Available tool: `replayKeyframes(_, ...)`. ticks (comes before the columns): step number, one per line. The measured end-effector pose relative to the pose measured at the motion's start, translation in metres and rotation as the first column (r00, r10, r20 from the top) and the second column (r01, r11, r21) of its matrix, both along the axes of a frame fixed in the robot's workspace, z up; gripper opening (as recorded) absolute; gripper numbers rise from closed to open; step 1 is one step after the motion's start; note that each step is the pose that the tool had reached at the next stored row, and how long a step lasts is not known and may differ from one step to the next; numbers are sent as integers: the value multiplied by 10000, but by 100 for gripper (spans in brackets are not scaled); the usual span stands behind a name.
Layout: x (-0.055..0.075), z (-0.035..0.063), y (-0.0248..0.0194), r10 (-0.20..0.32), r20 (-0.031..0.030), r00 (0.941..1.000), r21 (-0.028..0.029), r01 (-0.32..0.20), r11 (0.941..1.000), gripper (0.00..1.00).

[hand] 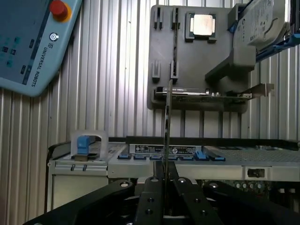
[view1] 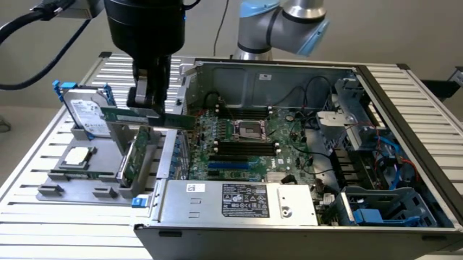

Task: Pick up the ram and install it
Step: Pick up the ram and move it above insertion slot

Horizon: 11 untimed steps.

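The ram (view1: pixel 177 120) is a long narrow green stick, held level in the air above the grey parts holder (view1: pixel 79 176) at the exterior view's left. My gripper (view1: pixel 148 108) is shut on its middle from above. In the wrist view the ram (hand: pixel 167 126) appears edge-on as a thin strip, clamped between the black fingers (hand: pixel 154 187) of the gripper (hand: pixel 166 177). The black memory slots (view1: pixel 246 146) lie on the motherboard inside the open computer case (view1: pixel 405 108), toward the exterior view's right of the ram.
On the holder stand a silver hard drive with blue handles (view1: pixel 85 114), a green expansion card with a metal bracket (view1: pixel 134 157) and a square processor (view1: pixel 76 157). A power supply (view1: pixel 239 200) fills the case's near side. A teach pendant (hand: pixel 28 42) lies on the slatted table.
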State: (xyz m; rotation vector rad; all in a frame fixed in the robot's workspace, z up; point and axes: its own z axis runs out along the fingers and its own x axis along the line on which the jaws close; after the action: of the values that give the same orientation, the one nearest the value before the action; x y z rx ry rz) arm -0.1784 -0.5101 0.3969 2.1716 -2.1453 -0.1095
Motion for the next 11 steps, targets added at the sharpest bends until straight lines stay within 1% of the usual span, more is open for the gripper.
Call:
replayKeyframes(8,362,32,13,0,-1,10000,-1,0,10000,14)
replayKeyframes(11,494,32,30,3,0,10000,0,-3,10000,14)
